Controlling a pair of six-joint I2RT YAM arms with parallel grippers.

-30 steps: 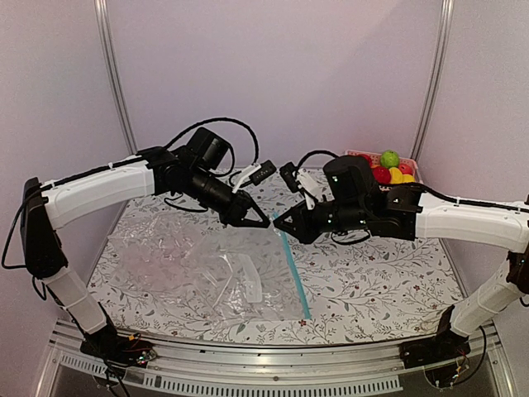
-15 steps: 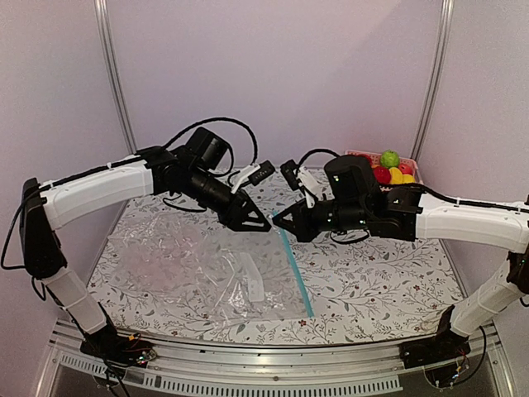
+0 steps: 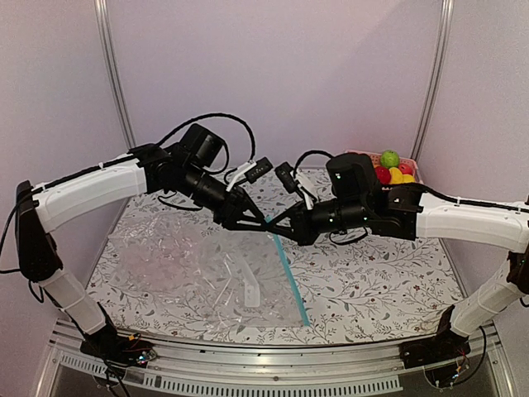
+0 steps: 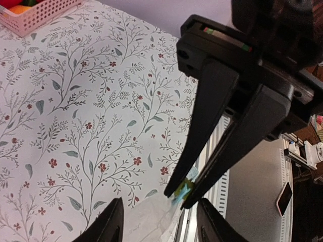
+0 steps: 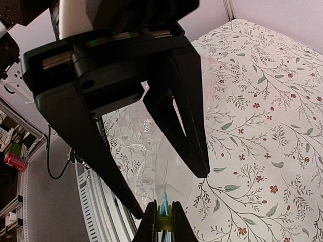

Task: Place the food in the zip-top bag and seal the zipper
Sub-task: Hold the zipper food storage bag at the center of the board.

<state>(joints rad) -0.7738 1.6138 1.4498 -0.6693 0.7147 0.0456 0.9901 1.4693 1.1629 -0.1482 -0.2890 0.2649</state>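
The zip-top bag (image 3: 207, 265) hangs crinkled from my right gripper above the floral table, its blue-teal zipper (image 3: 291, 281) running from the middle toward the front edge. My right gripper (image 3: 274, 229) is shut on the far end of the zipper, which shows between its fingertips in the right wrist view (image 5: 164, 207) and in the left wrist view (image 4: 182, 190). My left gripper (image 3: 254, 224) is open and empty, its fingers (image 5: 96, 151) spread to either side of the right gripper's tips. The food (image 3: 389, 168), green, red and yellow pieces, sits in a pink basket (image 3: 411, 169) at the back right.
The pink basket also shows at the top left of the left wrist view (image 4: 38, 14). The metal front rail (image 3: 273, 368) runs along the table's near edge. Cables loop above both wrists.
The two grippers have closed the gap between them and now meet at the far end of the zipper. The left fingers now straddle the right gripper's tips.
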